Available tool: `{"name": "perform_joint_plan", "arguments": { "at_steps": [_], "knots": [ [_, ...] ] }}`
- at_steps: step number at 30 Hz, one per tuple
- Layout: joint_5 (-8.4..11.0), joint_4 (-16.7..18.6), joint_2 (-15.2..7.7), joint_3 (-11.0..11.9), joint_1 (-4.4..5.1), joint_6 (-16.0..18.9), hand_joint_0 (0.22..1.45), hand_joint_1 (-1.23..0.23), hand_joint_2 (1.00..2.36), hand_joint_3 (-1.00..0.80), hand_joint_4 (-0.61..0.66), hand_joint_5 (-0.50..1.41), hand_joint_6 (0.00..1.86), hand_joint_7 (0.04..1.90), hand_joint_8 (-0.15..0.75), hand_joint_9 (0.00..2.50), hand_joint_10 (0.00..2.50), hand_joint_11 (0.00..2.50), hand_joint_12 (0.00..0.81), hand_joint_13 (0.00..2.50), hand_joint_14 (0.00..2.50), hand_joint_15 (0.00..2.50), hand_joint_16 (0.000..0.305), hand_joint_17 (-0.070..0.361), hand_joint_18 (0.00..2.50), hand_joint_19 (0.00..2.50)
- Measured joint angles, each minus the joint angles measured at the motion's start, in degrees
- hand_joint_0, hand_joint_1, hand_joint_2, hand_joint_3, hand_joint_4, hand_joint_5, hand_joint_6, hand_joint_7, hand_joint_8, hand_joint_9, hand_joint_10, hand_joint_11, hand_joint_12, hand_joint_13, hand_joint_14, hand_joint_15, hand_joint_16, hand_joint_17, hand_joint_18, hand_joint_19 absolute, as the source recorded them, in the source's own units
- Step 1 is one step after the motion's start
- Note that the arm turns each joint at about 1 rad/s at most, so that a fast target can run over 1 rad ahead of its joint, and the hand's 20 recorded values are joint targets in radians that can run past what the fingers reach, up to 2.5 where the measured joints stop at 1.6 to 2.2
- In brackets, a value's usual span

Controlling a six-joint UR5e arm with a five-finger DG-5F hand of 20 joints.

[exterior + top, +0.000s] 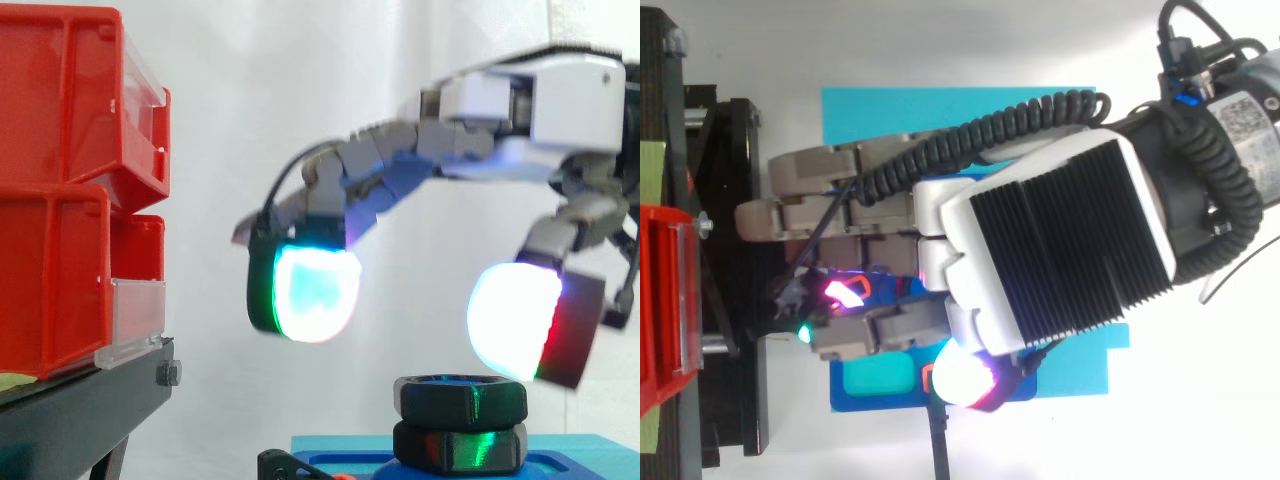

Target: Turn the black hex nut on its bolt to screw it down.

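Note:
Two black hex nuts sit stacked on a blue base (560, 448): the upper nut (460, 398) rests on the lower nut (458, 446). My hand (545, 110) hovers just above them, open, its fingers reaching left and arched loosely. One glowing fingertip pad (315, 290) hangs left of the nuts, and the thumb pad (515, 320) hangs just above the upper nut's right side. Neither pad touches the nut. From above, the hand (1060, 250) covers the nuts and most of the blue base (880, 110).
Red bins (70, 180) stand stacked on a black stand (90, 410) at the left, close to the fingertips. In the top view the red bin (665, 300) and the black stand (730, 260) lie along the left edge.

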Motion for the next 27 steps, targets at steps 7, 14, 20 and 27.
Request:
{"name": "perform_joint_plan", "arguments": {
  "at_steps": [7, 14, 20, 27],
  "knots": [
    [1.15, -10.1, 0.7, 4.8, 0.29, -0.4, 0.40, -0.52, 1.00, -0.50, 0.27, -0.13, 0.50, 0.97, 0.284, 0.66, 0.00, 0.01, 0.387, 0.39, 0.00, 0.00, 0.063, 0.141, 0.34, 0.29],
    [4.57, -16.2, 3.3, 5.1, 0.12, -0.9, 0.40, -0.52, 1.00, -0.50, 0.27, -0.13, 0.50, 0.96, 0.283, 0.67, 0.00, 0.02, 0.384, 0.39, 0.00, 0.00, 0.062, 0.140, 0.33, 0.29],
    [4.99, -20.1, 5.9, 4.7, -0.78, -0.7, 0.41, -0.52, 1.00, -0.50, 0.27, -0.13, 0.50, 0.96, 0.279, 0.67, 0.00, 0.02, 0.381, 0.39, 0.00, 0.00, 0.062, 0.139, 0.33, 0.29],
    [5.08, -19.9, 11.8, -1.7, -2.21, 3.5, 0.41, -0.51, 1.00, -0.50, 0.27, -0.13, 0.50, 0.96, 0.278, 0.67, 0.00, 0.01, 0.380, 0.39, 0.00, 0.00, 0.061, 0.138, 0.33, 0.29]
  ]
}}
